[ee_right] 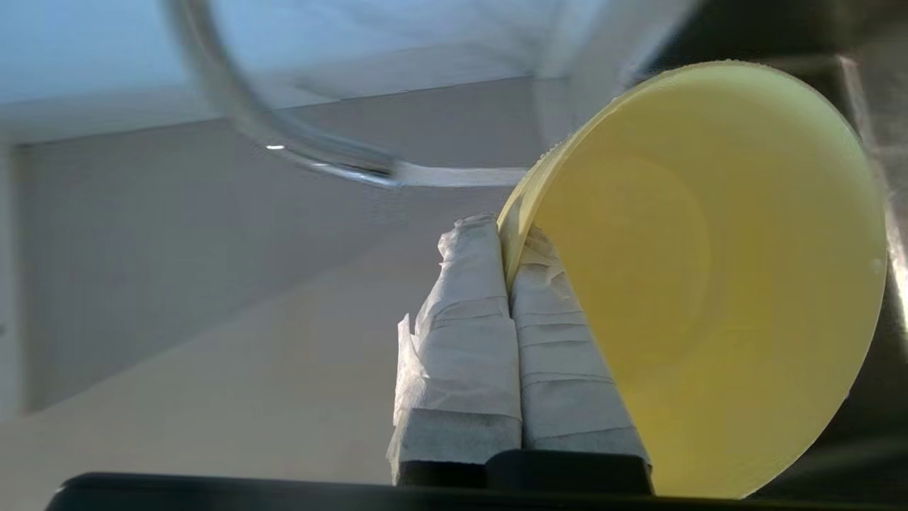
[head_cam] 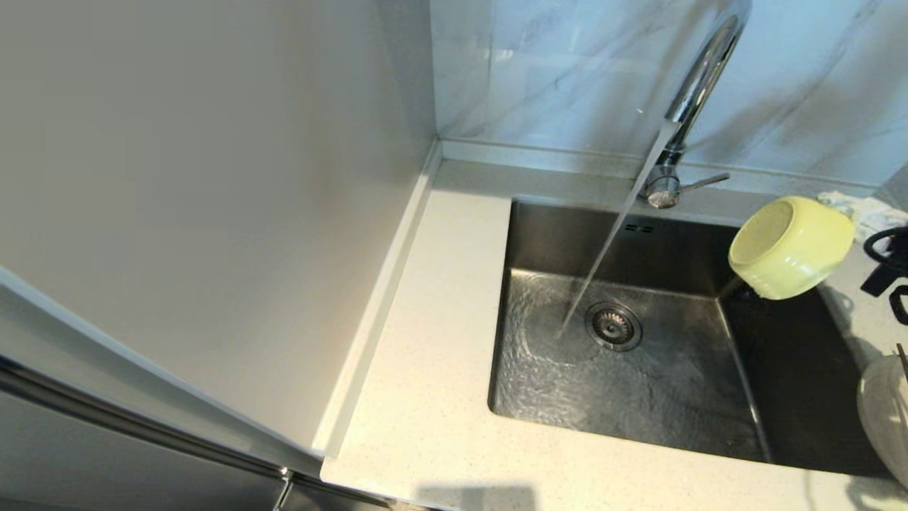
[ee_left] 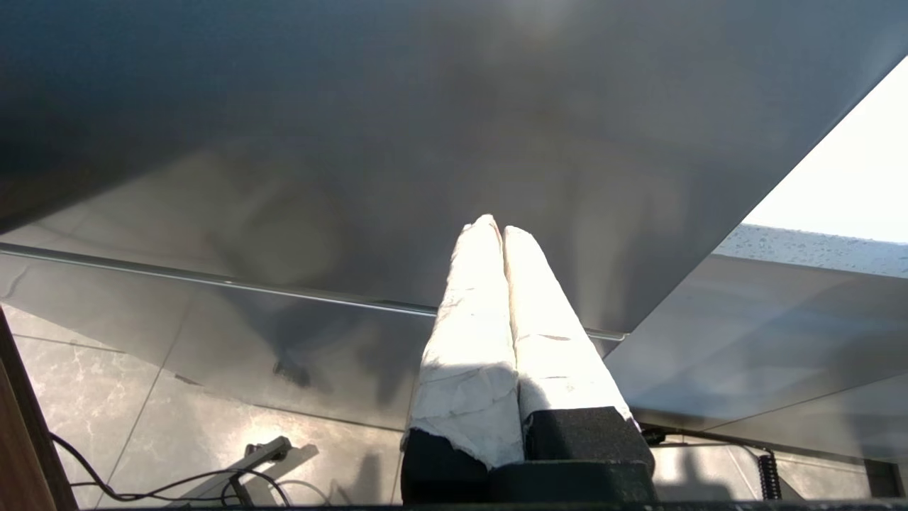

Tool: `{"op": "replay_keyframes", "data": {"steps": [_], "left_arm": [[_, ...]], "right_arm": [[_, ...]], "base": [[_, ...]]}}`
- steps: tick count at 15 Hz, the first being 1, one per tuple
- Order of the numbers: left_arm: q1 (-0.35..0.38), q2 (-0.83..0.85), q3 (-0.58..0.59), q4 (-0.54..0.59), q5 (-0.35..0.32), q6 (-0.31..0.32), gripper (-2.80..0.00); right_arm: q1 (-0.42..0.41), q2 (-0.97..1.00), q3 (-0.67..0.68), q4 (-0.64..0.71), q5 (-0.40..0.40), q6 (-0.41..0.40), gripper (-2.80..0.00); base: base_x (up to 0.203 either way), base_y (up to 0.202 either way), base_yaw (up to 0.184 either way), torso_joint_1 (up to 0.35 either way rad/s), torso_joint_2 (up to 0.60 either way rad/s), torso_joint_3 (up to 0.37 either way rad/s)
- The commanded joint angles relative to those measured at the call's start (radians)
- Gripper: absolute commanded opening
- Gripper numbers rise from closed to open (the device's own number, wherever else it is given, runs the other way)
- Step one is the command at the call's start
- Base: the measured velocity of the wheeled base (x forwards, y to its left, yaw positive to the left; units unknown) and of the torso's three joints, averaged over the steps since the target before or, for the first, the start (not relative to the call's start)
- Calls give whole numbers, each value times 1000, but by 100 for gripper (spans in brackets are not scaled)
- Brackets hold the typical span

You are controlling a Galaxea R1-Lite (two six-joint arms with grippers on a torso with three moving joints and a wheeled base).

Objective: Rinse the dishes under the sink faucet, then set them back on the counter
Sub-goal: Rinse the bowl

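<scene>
The right gripper (ee_right: 505, 238), clenched, pinches the rim of the small pale yellow round bowl (head_cam: 791, 246), held tipped on its side above the right edge of the square stainless steel sink (head_cam: 638, 355), apparently clear of the running stream. The left gripper (ee_left: 496, 231) hangs parked, fingers together.

The pale yellow bowl (head_cam: 791, 247) hung tipped on its side above the sink (head_cam: 681, 397), near the running faucet (head_cam: 691, 106); the plate (head_cam: 883, 419), seemingly upright, stood at the edge.

one bowl (head_cam: 791, 247), one plate (head_cam: 883, 419), one faucet (head_cam: 691, 92), one sink (head_cam: 660, 383)
</scene>
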Motion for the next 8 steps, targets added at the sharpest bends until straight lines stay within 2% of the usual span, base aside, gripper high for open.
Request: {"op": "replay_keyframes", "data": {"steps": [1, 3, 5, 7, 8], "left_arm": [[0, 0, 0, 0, 0, 0, -280], [0, 0, 0, 0, 0, 0, -280], [0, 0, 0, 0, 0, 0, -280], [0, 0, 0, 0, 0, 0, -280], [0, 0, 0, 0, 0, 0, -280]], "right_arm": [[-3, 22, -2, 9, 18, -6, -280], [-37, -89, -193, 161, 59, -17, -280], [-84, -149, -499, 420, 72, -24, -280], [-130, -169, -794, 814, 56, -46, -280], [-147, -164, -907, 1101, 36, -76, -280]], "base": [[0, 0, 0, 0, 0, 0], [0, 0, 0, 0, 0, 0], [0, 0, 0, 0, 0, 0], [0, 0, 0, 0, 0, 0], [0, 0, 0, 0, 0, 0]]}}
